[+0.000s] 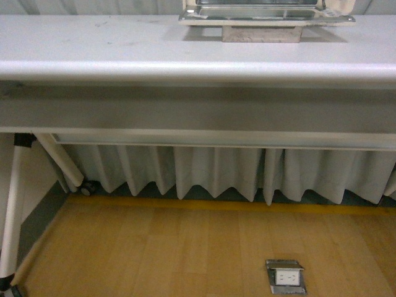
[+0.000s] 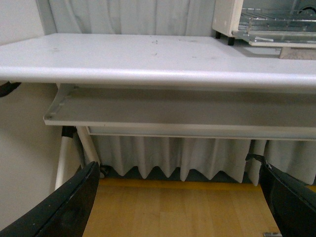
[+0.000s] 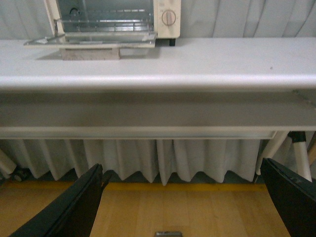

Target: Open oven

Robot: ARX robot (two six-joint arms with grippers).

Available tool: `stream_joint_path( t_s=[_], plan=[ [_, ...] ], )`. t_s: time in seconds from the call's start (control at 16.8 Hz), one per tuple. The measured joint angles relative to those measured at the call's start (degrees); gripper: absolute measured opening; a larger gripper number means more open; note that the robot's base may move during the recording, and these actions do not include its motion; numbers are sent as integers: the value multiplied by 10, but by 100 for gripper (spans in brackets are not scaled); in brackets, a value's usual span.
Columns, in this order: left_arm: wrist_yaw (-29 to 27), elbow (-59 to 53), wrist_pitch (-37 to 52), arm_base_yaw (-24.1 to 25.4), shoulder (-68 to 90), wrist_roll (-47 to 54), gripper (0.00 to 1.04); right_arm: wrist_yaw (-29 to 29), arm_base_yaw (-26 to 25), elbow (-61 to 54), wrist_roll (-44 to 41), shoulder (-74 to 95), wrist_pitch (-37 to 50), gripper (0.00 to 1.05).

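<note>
At table's [image 1: 124, 55] far edge, oven [image 3: 165, 19] sits door [image 3: 94, 40] already dropped flat toward robot, well above both low, wide-open grippers—left [image 2: 182, 202], right [image 3: 182, 202]—neither clearly nearer.

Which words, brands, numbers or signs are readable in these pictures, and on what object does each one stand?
No text can be read in any view.
Oven: fine marks ring its knob in the right wrist view, too small to read; no brand name shows.
Floor socket: no legible label.
Table: only smudges, no writing.
</note>
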Motion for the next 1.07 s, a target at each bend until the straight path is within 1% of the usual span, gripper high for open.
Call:
stream_joint_path(
  t_s=[1.07],
  plan=[
    [0,0,0,0,0,1,98,0,0,0,0,0,0,98]
  ],
)
